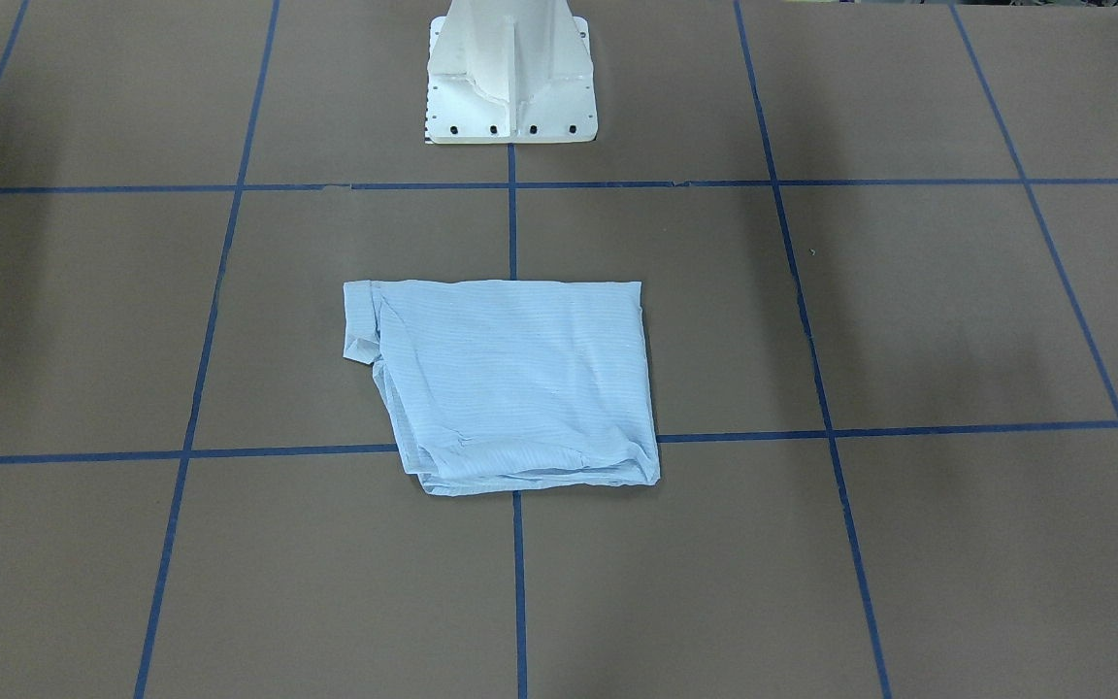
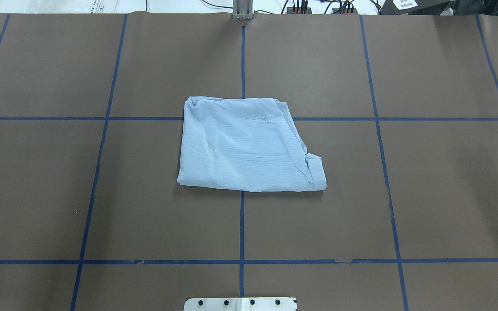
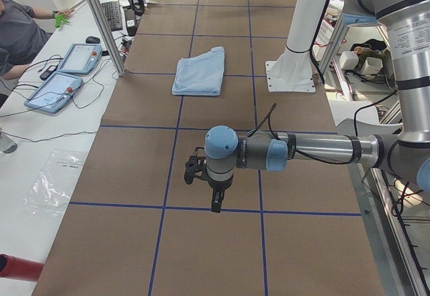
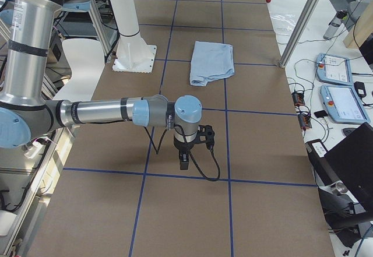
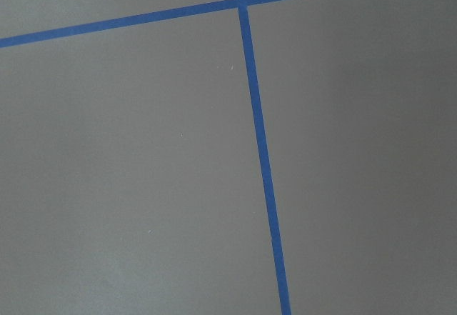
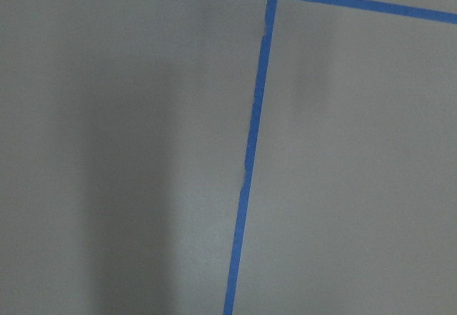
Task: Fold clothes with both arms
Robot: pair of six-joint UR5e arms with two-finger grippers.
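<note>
From where I stand the folding looks all but done. The shirt (image 2: pixel 249 144) lies as one flat, layered packet in the middle of the tabletop (image 2: pixel 448 194), straddling a crossing of the blue tape lines (image 2: pixel 241 224), a little way out from the white pedestal (image 1: pixel 510 73). Three of its edges are fairly square, but the edge on the robot's right runs slantwise, and a small bunched flap (image 2: pixel 315 172) sticks out at the near right corner. The left arm (image 3: pixel 316 150) reaches out high over bare tabletop toward its own end, and the right arm (image 4: pixel 99 112) does likewise at the other end. Both are well apart from the shirt, and each wrist camera shows only brown surface and tape. The left tool (image 3: pixel 215 202) and the right tool (image 4: pixel 184 161) point down with nothing visibly in them, but from these side-on looks I cannot tell whether their jaws stand apart or together. I'd judge this the finish, or a pause before a last tidy. If one more move is wanted, both arms would need to come inward and pinch the thin cloth at that slanted edge without dragging the layers beneath. Counted: one shirt, two arms, two tools, one pedestal.
</note>
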